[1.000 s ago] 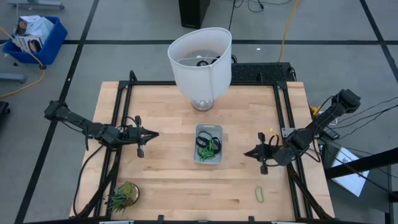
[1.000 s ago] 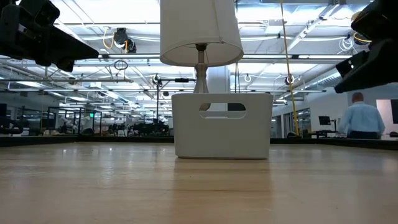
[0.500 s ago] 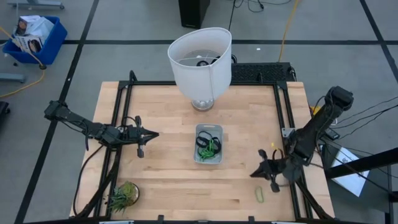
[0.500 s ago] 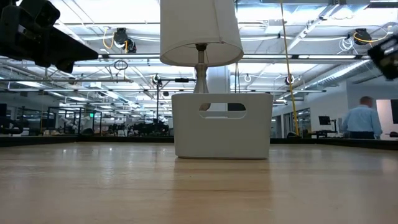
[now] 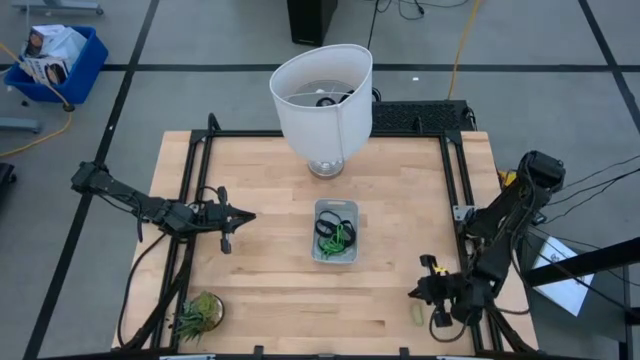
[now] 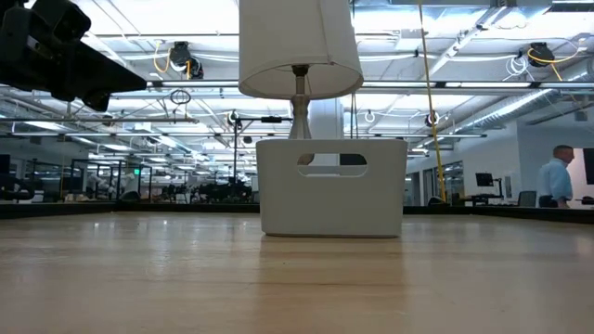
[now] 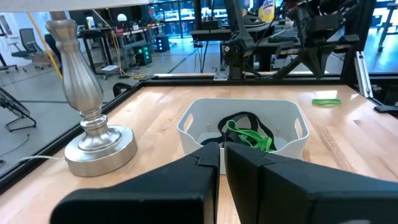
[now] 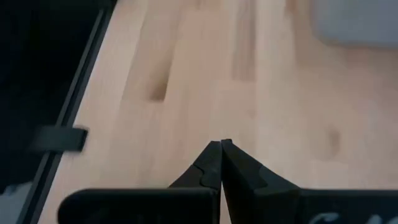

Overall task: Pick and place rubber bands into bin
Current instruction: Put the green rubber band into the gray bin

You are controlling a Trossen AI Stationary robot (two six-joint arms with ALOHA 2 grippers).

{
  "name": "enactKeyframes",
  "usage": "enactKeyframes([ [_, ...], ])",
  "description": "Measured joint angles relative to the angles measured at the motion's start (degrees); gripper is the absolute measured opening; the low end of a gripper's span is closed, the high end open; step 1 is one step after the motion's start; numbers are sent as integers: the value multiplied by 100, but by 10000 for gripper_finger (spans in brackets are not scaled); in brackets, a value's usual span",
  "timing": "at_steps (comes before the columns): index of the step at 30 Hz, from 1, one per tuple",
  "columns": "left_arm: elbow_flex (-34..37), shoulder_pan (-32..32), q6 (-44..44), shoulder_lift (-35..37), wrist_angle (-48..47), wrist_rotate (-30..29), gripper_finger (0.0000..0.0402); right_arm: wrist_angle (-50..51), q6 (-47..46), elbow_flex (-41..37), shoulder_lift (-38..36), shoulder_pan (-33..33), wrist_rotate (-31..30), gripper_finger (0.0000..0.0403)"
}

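The pale bin (image 5: 335, 231) stands mid-table on its base and holds several green and dark rubber bands (image 5: 334, 234); they also show in the left wrist view (image 7: 247, 132). One light-green rubber band (image 5: 417, 313) lies flat on the table near the near right corner, and it shows in the left wrist view too (image 7: 326, 101). My right gripper (image 5: 411, 293) is shut and empty, just on the far side of this band. My left gripper (image 5: 248, 215) is shut and empty, left of the bin, pointing at it (image 7: 222, 147).
A white lampshade (image 5: 322, 95) on a metal lamp base (image 7: 93, 143) stands at the table's far middle. A spiky green plant (image 5: 198, 313) sits at the near left corner. Black frame rails (image 5: 455, 180) run along the table's sides. A person (image 6: 560, 181) stands far off in the room.
My right gripper has moved toward the table's near edge, from beside the bin's right to just by the loose green band, and has left the low view. It has stayed shut.
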State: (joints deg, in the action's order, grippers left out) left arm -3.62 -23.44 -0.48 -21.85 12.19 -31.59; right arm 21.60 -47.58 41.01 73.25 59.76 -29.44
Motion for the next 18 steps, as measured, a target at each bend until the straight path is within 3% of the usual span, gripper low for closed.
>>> enactKeyframes([
  [5,0,0,13,-1,0,0,33,1,-594,3,321,-48,778,30],
  [11,0,0,1,-1,2,0,33,34,-787,3,656,-49,1376,120],
  [15,0,0,-1,0,2,0,33,-73,-720,3,846,-49,1442,164],
  [18,0,0,-1,-1,0,0,33,-26,-726,3,1040,-52,1452,175],
])
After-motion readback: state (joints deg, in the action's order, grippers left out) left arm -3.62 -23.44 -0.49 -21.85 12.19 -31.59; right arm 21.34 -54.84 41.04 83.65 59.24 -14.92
